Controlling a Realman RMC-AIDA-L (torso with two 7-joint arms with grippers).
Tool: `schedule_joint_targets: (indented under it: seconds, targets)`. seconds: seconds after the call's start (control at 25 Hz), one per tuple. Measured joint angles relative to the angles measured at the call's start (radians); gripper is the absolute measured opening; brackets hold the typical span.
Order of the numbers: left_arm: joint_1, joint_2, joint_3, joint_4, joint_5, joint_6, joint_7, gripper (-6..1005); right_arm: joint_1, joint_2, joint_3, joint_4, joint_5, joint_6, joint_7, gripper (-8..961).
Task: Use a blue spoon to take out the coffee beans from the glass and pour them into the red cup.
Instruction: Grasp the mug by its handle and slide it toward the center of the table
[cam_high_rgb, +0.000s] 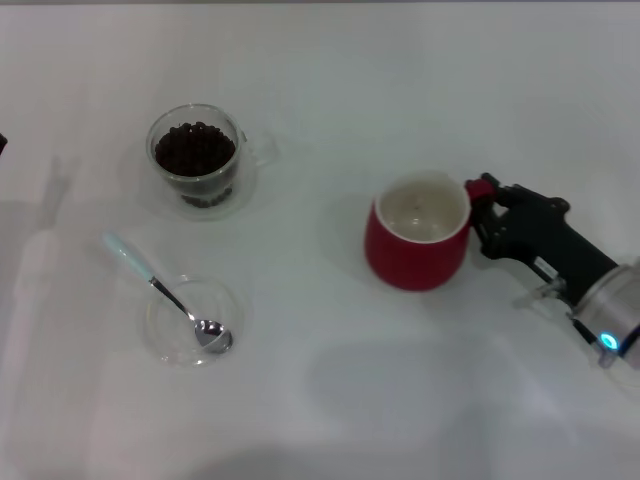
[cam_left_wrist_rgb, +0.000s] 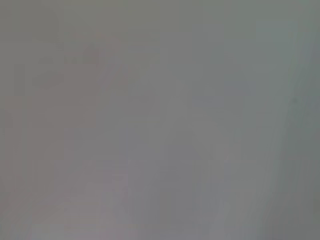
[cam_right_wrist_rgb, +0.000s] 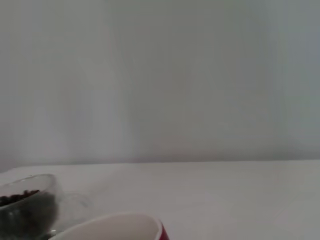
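The glass (cam_high_rgb: 196, 157) stands at the back left, filled with dark coffee beans (cam_high_rgb: 195, 148); the right wrist view catches it too, as the glass (cam_right_wrist_rgb: 27, 205) with coffee beans (cam_right_wrist_rgb: 20, 197). The blue spoon (cam_high_rgb: 160, 290) lies in front of it, its bowl resting in a flat clear dish (cam_high_rgb: 232, 300) and its pale handle pointing back left. Right of centre sits the red cup (cam_high_rgb: 415, 262), cream inside and holding nothing; its rim (cam_right_wrist_rgb: 115, 227) shows in the right wrist view. My right gripper (cam_high_rgb: 487, 212) is shut on the cup's handle from the right. The left gripper is out of view.
White table all around. The left wrist view shows only a blank grey surface. A wide bare stretch of table lies between the dish and the red cup, and along the front.
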Motion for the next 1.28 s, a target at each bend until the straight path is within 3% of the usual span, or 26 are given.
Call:
schedule_joint_targets:
  seconds: [0.36, 0.88, 1.28]
  targets:
    - [-0.006, 0.0, 0.0, -0.01, -0.019, -0.002, 0.0, 875, 0.041, 0.001, 0.0, -0.042, -0.044, 0.07, 0.0, 199]
    - [-0.011, 0.0, 0.0, -0.012, -0.023, -0.002, 0.0, 876, 0.043, -0.006, -0.001, -0.033, -0.107, 0.032, 0.0, 291]
    - [-0.011, 0.0, 0.0, -0.011, -0.024, -0.002, 0.0, 876, 0.042, -0.011, 0.0, -0.013, -0.112, 0.015, 0.028, 516]
